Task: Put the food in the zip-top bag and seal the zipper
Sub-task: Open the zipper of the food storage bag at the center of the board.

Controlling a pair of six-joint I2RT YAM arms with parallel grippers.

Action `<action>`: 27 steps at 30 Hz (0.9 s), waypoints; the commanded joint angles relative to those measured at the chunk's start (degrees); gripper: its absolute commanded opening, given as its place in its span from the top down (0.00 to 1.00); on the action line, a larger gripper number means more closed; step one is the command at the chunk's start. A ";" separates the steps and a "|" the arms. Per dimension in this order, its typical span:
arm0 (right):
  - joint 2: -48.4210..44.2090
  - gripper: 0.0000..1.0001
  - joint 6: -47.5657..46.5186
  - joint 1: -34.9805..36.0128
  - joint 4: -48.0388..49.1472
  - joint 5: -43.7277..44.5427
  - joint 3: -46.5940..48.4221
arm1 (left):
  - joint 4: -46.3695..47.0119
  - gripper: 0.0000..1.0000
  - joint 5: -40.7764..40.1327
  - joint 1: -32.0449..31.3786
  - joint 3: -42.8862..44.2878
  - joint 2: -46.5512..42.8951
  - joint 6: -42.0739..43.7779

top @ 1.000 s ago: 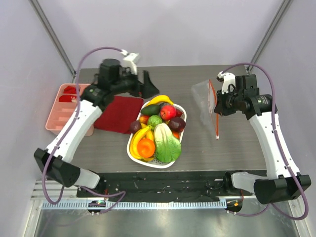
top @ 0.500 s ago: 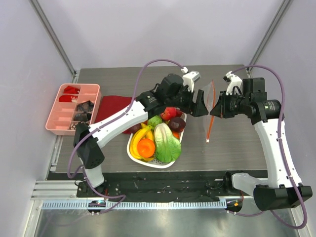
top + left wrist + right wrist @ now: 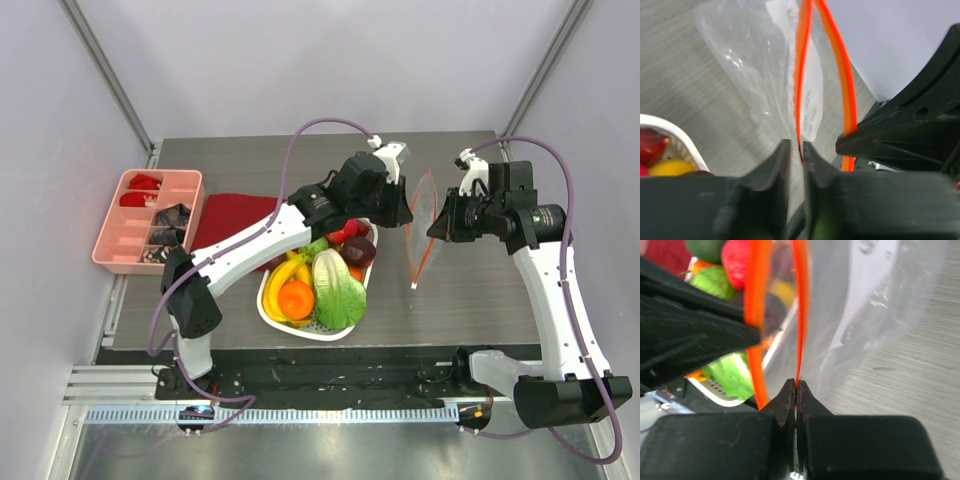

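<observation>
Dark wood-grain table [image 3: 470, 300], white basket [image 3: 270, 308], red cloth [image 3: 235, 225], pink tray [image 3: 110, 235]

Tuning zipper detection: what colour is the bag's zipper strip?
Bright red-orange; the zipper shows best in the left wrist view.

Both arms [image 3: 250, 250] have white link shells with black joint housings and black bases by the table [image 3: 250, 150] edge. A mauve cable [image 3: 310, 135] loops along each arm to a small white wrist block. The fingers [image 3: 775, 165] are matte black, wedge-shaped.

Small print on the zip-top bag [image 3: 765, 75] label [image 3: 809, 107] blurred, perhaps text, unreadable.
</observation>
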 commanded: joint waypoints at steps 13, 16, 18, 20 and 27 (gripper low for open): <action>-3.14 0.73 0.36 -0.12 11.48 8.84 -8.67 | 17.82 1.00 16.82 7.10 -9.18 1.43 -23.27; -3.67 0.73 1.59 -0.21 13.95 8.84 -10.87 | 20.03 1.00 17.79 7.63 -10.77 1.69 -26.02; -4.20 0.73 2.47 -0.12 15.61 8.67 -12.28 | 21.61 1.00 18.50 7.98 -11.56 1.87 -28.48; -4.98 0.74 3.00 -0.12 16.41 8.58 -13.42 | 23.71 1.00 19.20 8.24 -13.22 1.87 -32.41; -7.27 0.99 2.04 -0.21 15.37 9.89 -11.76 | 24.08 1.00 19.47 10.35 -15.34 0.64 -30.80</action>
